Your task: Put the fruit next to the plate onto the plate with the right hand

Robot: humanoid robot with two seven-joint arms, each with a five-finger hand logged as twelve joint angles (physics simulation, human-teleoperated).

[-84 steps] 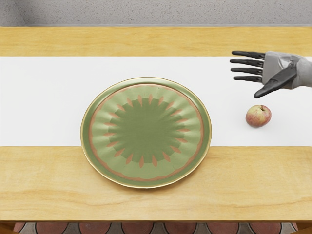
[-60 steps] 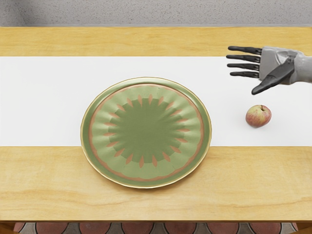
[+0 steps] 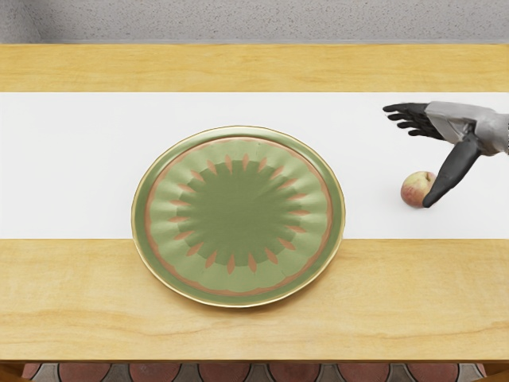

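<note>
Reddish apple [image 3: 413, 189] lies just beneath the spread right hand [image 3: 450, 132].

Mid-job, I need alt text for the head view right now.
The right hand, fingers spread, hovers at a small apple on the white runner, its thumb pointing down across the apple's right side. The apple lies right of the green plate, not on it.

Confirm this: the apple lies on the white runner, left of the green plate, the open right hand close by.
Wrong side: the head view shows the apple right of the green plate, on the white runner, the open right hand close by.
</note>
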